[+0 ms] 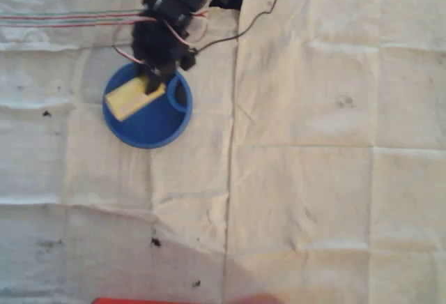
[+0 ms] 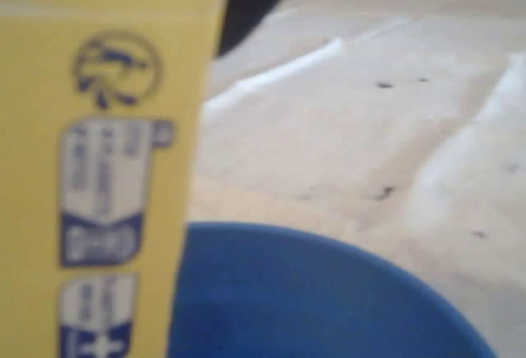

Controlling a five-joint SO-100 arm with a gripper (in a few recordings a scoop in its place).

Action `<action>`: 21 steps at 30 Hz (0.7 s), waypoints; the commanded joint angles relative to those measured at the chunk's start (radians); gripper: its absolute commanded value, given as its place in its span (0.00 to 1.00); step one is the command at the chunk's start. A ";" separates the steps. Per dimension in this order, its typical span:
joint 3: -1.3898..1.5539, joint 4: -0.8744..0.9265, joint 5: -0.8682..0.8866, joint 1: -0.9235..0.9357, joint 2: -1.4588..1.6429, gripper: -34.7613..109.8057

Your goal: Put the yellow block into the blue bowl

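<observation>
Filling the left of the wrist view, the yellow block [image 2: 99, 161] stood close to the lens, its face printed with blurred blue marks, above the blue bowl [image 2: 329, 300]. Seen from overhead, in the upper left of the frame, the black gripper [image 1: 155, 82] clasped the block's right end. The block hung tilted over the bowl's [image 1: 150, 133] interior on the creased white cloth [image 1: 320, 143].

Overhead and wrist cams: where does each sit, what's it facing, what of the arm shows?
Overhead view: above the cloth-covered table, looking straight down; black arm and gripper enter from the top, holding the yellow block over the blue bowl.
Wrist view: on the gripper, low, facing outward across the cloth; no fingers clearly visible.
Shared: yellow block, blue bowl.
</observation>
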 commanded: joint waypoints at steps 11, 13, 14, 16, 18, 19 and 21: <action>-0.089 -0.046 0.014 0.002 -0.120 0.24; -0.084 -0.091 0.014 0.002 -0.123 0.25; -0.084 -0.112 0.014 0.002 -0.126 0.25; -0.084 -0.153 0.014 0.005 -0.126 0.27; -0.083 -0.173 0.008 0.006 -0.123 0.31; -0.083 -0.183 0.005 0.006 -0.121 0.33; -0.083 -0.183 0.003 0.006 -0.118 0.35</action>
